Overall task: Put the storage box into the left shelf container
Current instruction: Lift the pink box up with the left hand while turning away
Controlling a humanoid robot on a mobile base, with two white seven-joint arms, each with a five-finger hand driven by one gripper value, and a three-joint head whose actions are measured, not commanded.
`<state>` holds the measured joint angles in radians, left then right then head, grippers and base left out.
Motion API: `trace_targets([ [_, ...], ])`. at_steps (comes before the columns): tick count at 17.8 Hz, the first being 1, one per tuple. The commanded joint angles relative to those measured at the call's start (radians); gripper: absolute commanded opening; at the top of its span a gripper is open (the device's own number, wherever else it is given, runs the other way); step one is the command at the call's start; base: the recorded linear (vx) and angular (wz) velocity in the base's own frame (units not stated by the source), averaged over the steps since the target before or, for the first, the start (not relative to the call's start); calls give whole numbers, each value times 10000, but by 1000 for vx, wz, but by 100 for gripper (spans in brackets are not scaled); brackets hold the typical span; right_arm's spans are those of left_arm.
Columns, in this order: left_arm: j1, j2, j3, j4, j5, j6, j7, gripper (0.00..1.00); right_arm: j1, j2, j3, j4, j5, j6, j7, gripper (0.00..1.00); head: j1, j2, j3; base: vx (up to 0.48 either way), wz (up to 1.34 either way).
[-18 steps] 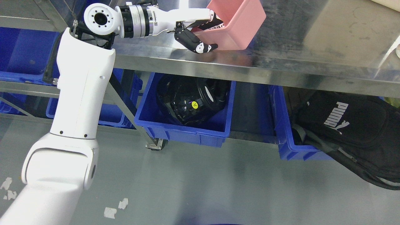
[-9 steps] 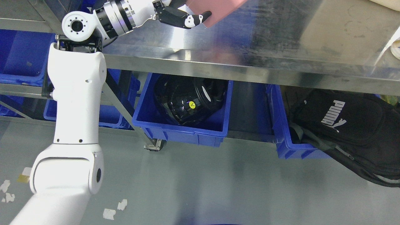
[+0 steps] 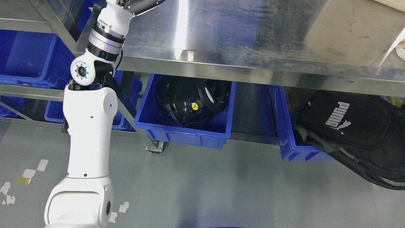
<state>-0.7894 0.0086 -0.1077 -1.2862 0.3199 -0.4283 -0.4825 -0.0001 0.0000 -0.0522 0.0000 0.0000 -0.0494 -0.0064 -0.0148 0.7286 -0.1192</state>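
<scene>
Recorded a steel table top (image 3: 284, 41) spanning the upper frame, bare and scuffed, with a bright glare stripe near its left end. Noted beneath it, on the lower level, a blue bin (image 3: 186, 134) holding a black helmet (image 3: 193, 101) marked with a small yellow sticker (image 3: 194, 106). Noted a second blue bin (image 3: 284, 139) to the right, apart from the first, with a black bag (image 3: 348, 126) spilling over its front edge onto the grey floor (image 3: 221, 190). Found pale tape scraps (image 3: 28, 174) scattered on the floor at lower left. Saw part of a white object (image 3: 401, 50) at the right edge of the table.

Observed on the left a metal shelf frame (image 3: 28, 91) carrying a blue container (image 3: 25, 60), open at the top, with further blue containers below the rail.

Traced the left arm (image 3: 90, 133) up from the lower left, standing in front of the shelf frame and the table's left corner, forearm angled toward the top edge. Caught only the base of the left hand (image 3: 139, 4) at the top border, over the table's left end; could not tell whether clenched, released or grasping anything. Could not locate the storage box anywhere in view.
</scene>
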Motion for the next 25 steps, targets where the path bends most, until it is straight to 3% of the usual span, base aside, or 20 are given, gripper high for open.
trace_targets([
  [1, 2368, 88, -2035, -3885, 483, -563, 3196, 1, -30, -175, 0, -174, -215, -12, 34, 100, 0, 0, 0, 0, 0],
  [8, 3935, 88, -2052, -3935, 513, -1255, 3122, 1, -30, -175, 0, -174, -215, 3, 34, 100, 0, 1, 0, 6, 119],
  [25, 4273, 88, -2512, -3904, 1066, -994, 3122, 2, -45, -175, 0, -174, -215, 3, 34, 100, 0, 12, 0, 111, 965],
])
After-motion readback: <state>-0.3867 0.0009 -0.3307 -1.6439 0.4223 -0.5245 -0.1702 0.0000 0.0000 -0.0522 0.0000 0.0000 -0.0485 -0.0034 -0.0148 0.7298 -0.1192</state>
